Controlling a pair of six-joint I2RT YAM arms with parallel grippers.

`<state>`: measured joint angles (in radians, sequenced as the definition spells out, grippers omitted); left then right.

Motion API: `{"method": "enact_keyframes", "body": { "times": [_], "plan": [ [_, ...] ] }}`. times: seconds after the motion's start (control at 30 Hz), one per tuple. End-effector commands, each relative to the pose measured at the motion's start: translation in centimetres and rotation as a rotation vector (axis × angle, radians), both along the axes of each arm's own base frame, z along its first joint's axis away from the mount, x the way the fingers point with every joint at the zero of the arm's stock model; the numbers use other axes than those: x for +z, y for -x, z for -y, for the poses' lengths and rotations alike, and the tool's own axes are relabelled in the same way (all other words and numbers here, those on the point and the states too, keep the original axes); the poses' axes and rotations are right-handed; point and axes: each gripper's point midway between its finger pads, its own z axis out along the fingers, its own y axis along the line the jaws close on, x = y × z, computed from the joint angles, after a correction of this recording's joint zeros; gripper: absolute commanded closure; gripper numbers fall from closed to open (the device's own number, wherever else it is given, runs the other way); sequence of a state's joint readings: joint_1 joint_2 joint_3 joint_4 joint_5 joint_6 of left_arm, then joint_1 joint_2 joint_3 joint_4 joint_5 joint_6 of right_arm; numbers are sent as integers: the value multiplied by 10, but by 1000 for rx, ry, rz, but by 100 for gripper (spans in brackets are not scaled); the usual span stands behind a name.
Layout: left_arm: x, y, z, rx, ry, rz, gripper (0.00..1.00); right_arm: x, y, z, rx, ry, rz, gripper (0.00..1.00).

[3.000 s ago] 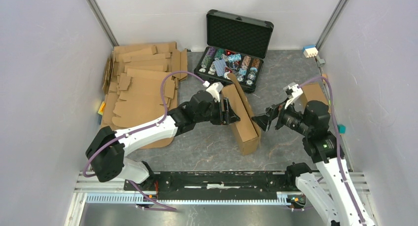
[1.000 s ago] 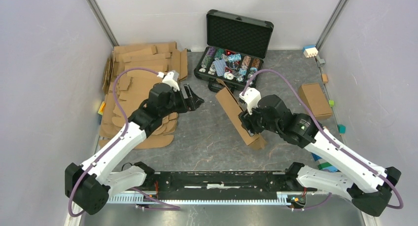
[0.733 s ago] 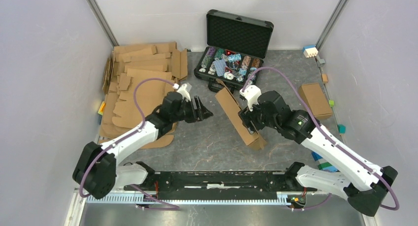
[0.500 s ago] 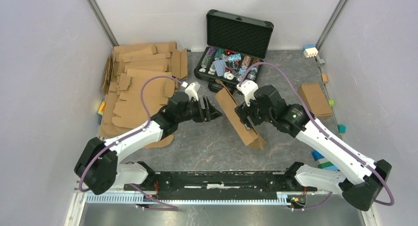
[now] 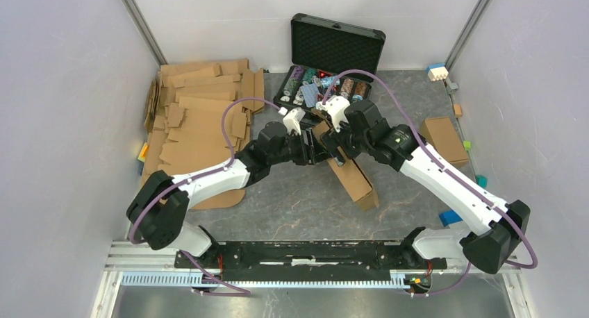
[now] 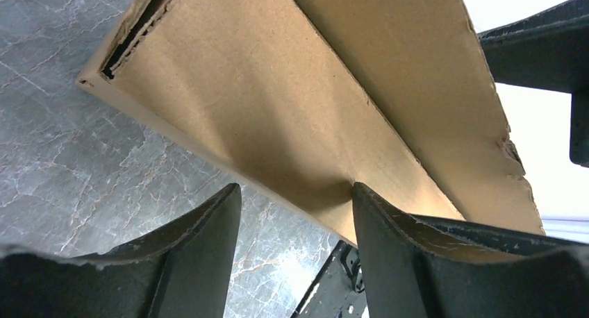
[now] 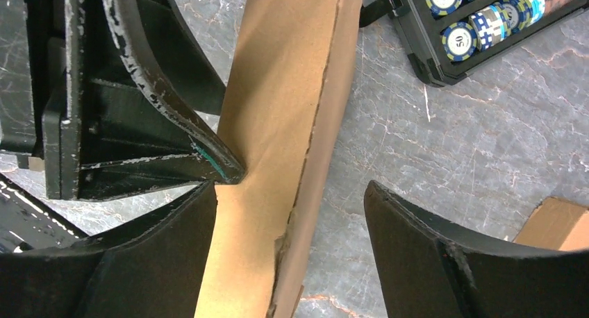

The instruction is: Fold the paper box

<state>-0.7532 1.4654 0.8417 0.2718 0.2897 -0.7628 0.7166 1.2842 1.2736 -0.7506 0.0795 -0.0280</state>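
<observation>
The paper box [image 5: 354, 176] is a long brown cardboard shell standing on its edge on the grey table, running from near the black case toward the front. Both grippers meet at its far end. My left gripper [image 5: 321, 153] is open; in the left wrist view [image 6: 295, 191] its right fingertip [image 6: 361, 193] touches the box's broad face [image 6: 278, 103], with bare table between the fingers. My right gripper [image 5: 335, 147] is open and straddles the box [image 7: 292, 110]: in the right wrist view [image 7: 290, 190] its left finger [image 7: 201, 207] lies against the cardboard and the other stands apart.
An open black case [image 5: 326, 89] of poker chips sits just behind the box. Flat cardboard sheets [image 5: 201, 116] are stacked at the back left. A small brown box [image 5: 443, 139] and coloured blocks [image 5: 437, 71] lie on the right.
My left gripper has swung right to the box. My right gripper has slid along the box to its far end. The box's near end has shifted slightly.
</observation>
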Motion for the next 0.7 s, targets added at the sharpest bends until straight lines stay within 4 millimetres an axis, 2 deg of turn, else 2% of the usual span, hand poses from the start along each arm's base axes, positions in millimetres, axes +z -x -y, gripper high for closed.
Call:
{"method": "enact_keyframes", "body": {
  "times": [0.0, 0.07, 0.1, 0.2, 0.37, 0.53, 0.67],
  "plan": [
    [7, -11, 9, 24, 9, 3, 34, 15, -8, 12, -29, 40, 63, 15],
    [6, -13, 12, 24, 4, -2, 34, 12, -1, 12, -2, 41, 41, 3],
    [7, -14, 13, 25, -1, -4, 34, 9, 6, 8, 37, 27, 22, 2],
    [5, -17, 16, 25, -14, -14, 35, 5, 20, 6, 90, 2, -4, 2],
    [6, -17, 23, 29, -21, -21, 36, -7, 23, 32, -27, 117, -18, 2],
    [5, -16, 31, 27, -37, -32, 37, -11, 31, 30, -31, 131, -39, 2],
    [5, -17, 33, 36, -38, -36, 37, -16, 30, 35, -61, 190, -46, 2]
  ]
}}
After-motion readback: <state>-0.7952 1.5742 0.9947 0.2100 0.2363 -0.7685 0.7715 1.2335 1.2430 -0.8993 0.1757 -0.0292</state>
